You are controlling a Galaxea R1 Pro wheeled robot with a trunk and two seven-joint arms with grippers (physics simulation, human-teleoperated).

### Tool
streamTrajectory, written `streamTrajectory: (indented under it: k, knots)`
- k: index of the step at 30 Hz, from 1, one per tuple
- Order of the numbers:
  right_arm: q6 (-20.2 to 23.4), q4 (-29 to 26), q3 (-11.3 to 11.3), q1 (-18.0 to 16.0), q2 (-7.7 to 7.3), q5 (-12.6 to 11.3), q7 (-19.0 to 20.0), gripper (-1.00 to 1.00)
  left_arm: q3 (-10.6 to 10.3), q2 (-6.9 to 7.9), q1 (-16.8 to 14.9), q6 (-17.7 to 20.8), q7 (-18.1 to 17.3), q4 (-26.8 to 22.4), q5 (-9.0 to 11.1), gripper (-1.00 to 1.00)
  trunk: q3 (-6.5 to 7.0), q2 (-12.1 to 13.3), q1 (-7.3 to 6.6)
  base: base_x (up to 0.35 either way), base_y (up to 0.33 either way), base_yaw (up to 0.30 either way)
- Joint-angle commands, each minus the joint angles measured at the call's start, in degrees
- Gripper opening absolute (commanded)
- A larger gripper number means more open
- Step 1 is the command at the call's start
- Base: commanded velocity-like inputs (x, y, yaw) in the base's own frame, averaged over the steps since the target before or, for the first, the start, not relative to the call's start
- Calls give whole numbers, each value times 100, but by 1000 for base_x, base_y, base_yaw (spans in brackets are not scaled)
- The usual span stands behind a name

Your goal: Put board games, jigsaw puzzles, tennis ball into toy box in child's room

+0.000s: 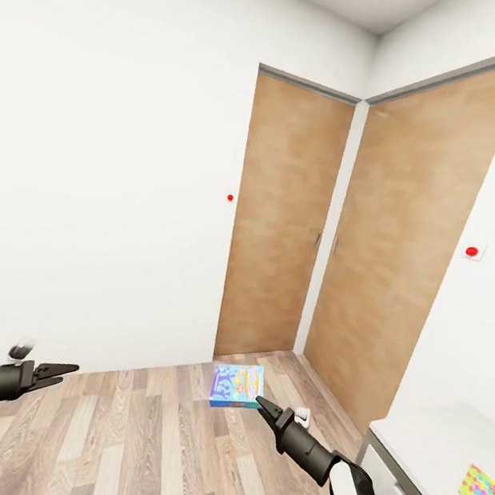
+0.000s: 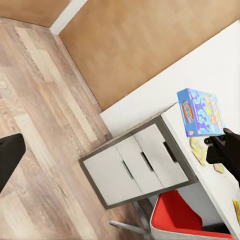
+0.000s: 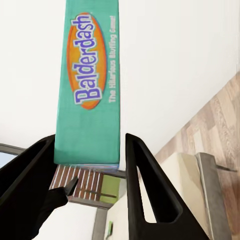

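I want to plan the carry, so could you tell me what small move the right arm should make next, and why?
Probably swing right, toward the white-topped desk. The right claw holds the small blue "Balderdash" board game box above the wood-plank floor, and a multicolour jigsaw square lies on that desk. The toy box is probably the red-lined bin beside that desk.

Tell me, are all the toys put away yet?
Not yet. The right tool is gripping the blue Balderdash board game, carried in the air near the wooden doors. The left tool holds nothing. A jigsaw puzzle lies on the white table. So one game is in hand and that puzzle is left. How many toys are already packed cannot be told.
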Motion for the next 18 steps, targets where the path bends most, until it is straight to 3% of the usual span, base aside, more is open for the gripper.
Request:
streamTrajectory:
  k: [1, 12, 18]
  knots:
    - [43, 2, -23, -5, 7, -27, 16, -100, 4, 1, -1, 60, -29, 0, -7, 100, 3, -3, 2, 0, 0, -263]
    - [43, 2, -23, -6, 1, -27, 16, -100, 8, 1, -1, 59, -29, 1, -20, 100, 31, -3, 2, 0, 0, -256]
    - [43, -8, -23, -5, 0, -24, 16, -100, 8, -4, -1, 52, -23, 2, -23, 100, 32, -3, 2, 0, 0, -54]
